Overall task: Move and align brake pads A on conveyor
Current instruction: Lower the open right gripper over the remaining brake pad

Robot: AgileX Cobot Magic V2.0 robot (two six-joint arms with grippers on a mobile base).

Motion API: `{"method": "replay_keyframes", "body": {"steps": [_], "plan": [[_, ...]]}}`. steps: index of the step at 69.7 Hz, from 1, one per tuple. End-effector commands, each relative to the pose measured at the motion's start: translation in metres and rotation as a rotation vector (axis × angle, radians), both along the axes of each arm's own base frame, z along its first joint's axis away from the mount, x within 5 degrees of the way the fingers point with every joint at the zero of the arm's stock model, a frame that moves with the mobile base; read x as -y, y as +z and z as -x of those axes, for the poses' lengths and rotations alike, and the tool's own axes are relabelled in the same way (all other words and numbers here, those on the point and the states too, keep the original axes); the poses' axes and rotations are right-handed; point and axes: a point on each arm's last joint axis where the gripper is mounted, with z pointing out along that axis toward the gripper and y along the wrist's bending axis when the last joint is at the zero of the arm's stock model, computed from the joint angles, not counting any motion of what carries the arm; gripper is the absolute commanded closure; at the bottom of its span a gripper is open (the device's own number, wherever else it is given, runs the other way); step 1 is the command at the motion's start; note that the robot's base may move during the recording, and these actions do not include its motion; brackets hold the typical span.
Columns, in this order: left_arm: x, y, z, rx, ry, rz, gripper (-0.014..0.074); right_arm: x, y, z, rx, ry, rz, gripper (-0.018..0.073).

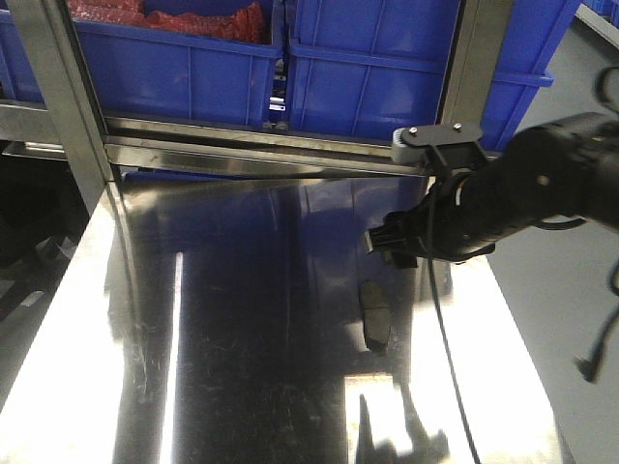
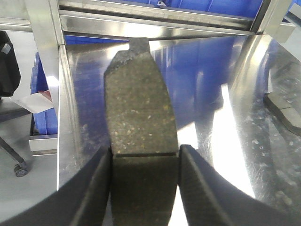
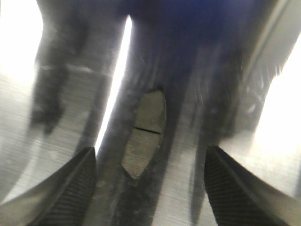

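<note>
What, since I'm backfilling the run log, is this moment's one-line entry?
left gripper: shut on held brake pad | right gripper: open over loose brake pad on steel conveyor | conveyor: in view

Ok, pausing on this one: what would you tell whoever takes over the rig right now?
Left gripper: shut on a brake pad, held over the steel conveyor.
Right gripper: open, hovering over a second pad that lies flat on the conveyor; not touching it.
Conveyor: in all views, with one pad lying on it.
Left to do: place the held pad on the conveyor, pick up the second pad, then align them. Any other pads are out of sight.
</note>
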Motion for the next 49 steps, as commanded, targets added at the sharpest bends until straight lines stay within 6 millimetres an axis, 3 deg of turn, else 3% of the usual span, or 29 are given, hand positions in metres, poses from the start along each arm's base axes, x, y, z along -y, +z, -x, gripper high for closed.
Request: {"method": "replay_keyframes", "body": {"steps": [1, 30, 49], "plan": [[0.002, 0.018, -0.003, 0.116, -0.01, 0.042, 0.0587, -0.005, 0.012, -0.013, 0.019, -0.015, -0.007, 0.009], [0.002, 0.018, -0.003, 0.116, -0.01, 0.042, 0.0587, -0.023, -0.03, -0.047, -0.211, -0.172, -0.032, 0.0089], [0.002, 0.018, -0.003, 0.116, -0.01, 0.041, 0.0587, -0.036, -0.036, -0.062, -0.264, -0.159, 0.042, 0.0089]]}}
